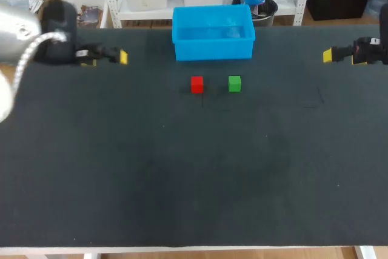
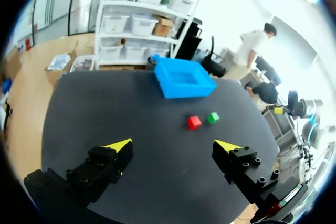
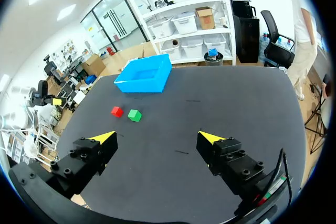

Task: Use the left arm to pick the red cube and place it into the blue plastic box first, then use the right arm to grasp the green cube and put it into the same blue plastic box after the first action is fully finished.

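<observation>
A red cube [image 1: 197, 84] sits on the black table just in front of the blue plastic box [image 1: 213, 33], with a green cube [image 1: 234, 84] close to its right. My left gripper [image 1: 115, 57] hangs over the table's far left, well away from the cubes. Over the far right edge is my right gripper [image 1: 332, 54]. Seen from the left wrist, the open gripper [image 2: 176, 148] holds nothing, and the red cube [image 2: 193, 122], green cube [image 2: 212, 117] and box [image 2: 183, 78] lie far ahead. The right gripper [image 3: 157, 139] is likewise open, with the green cube [image 3: 135, 115], red cube [image 3: 117, 111] and box [image 3: 144, 74] ahead.
The black table [image 1: 182, 174] stretches wide in front of the cubes. Its white front edge [image 1: 194, 248] runs along the near side. My other arm's yellow tip [image 2: 278, 110] shows far off beyond the cubes in the left wrist view.
</observation>
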Robot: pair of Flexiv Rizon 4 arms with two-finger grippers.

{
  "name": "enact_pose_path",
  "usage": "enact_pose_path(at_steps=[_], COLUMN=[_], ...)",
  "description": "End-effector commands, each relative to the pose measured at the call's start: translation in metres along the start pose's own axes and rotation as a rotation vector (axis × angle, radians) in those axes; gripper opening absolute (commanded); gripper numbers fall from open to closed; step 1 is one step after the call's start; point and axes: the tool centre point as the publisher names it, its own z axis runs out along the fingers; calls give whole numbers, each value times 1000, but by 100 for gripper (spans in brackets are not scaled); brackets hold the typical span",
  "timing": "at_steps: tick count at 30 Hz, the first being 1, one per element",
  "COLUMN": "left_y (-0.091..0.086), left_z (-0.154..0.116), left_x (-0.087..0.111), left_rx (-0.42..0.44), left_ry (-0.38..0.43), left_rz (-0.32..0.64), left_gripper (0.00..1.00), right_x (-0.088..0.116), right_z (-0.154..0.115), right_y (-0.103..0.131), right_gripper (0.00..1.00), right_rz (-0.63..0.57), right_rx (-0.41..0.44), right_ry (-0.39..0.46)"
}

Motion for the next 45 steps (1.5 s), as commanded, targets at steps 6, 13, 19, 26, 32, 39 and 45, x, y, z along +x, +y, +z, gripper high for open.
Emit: enact_pose_path(at_steps=[6,13,19,26,32,39,45], left_y=[-33,-33,-33,-33,-47,-76,-92], left_z=[43,43,43,43,61,101,128], left_x=[-20,-20,-20,-20,-34,-58,-61], left_rx=[-164,-164,-164,-164,-199,-212,-259], left_ry=[93,93,93,93,152,269,361], left_rz=[-3,-3,-3,-3,49,31,2], left_gripper=[100,100,100,100,100,100,100], right_x=[0,0,0,0,0,0,0], right_z=[0,0,0,0,0,0,0], right_y=[0,0,0,0,0,0,0], right_gripper=[100,100,100,100,100,100,100], right_rz=[-1,-1,-1,-1,-1,-1,-1], right_rx=[0,0,0,0,0,0,0], right_ry=[0,0,0,0,0,0,0])
